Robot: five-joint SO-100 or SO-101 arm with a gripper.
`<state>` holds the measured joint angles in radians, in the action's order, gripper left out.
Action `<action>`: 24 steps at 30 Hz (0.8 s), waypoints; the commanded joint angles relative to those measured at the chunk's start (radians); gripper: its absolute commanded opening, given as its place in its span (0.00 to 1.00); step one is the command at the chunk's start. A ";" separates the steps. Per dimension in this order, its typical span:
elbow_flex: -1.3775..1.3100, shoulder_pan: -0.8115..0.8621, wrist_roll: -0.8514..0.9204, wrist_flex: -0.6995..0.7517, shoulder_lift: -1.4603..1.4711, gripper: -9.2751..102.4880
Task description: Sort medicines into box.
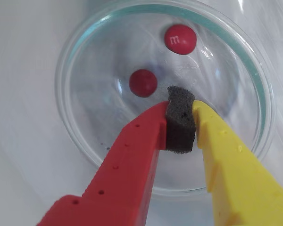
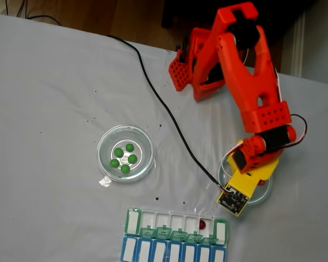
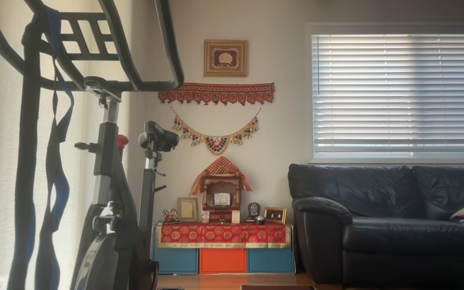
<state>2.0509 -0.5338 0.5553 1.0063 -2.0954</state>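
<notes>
Gripper [image 1: 181, 123] is seen in the wrist view with red and yellow fingers pressed together on their own grey foam pad, no pill held, above a glass dish [image 1: 85, 141] holding two red pills [image 1: 143, 83]. In the fixed view, five green pills [image 2: 124, 158] lie in the left dish [image 2: 106, 143]; one red pill [image 2: 202, 224] sits in the box [image 2: 132, 221].

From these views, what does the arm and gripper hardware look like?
Orange-red printed arm with a black cable across the table. Gripper: one red finger, one yellow finger, the red one with small peg holes; dark grey foam pad between them.
</notes>
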 commanded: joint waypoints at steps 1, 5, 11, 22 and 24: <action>-0.006 0.003 -0.006 -0.041 -0.061 0.09; -0.005 0.008 0.006 -0.058 -0.032 0.12; 0.005 0.015 0.017 -0.095 -0.006 0.14; 0.011 0.041 0.081 -0.132 0.043 0.23; 0.015 0.041 0.086 -0.137 0.044 0.24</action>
<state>2.0801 -0.4970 0.6305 0.8851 -2.0341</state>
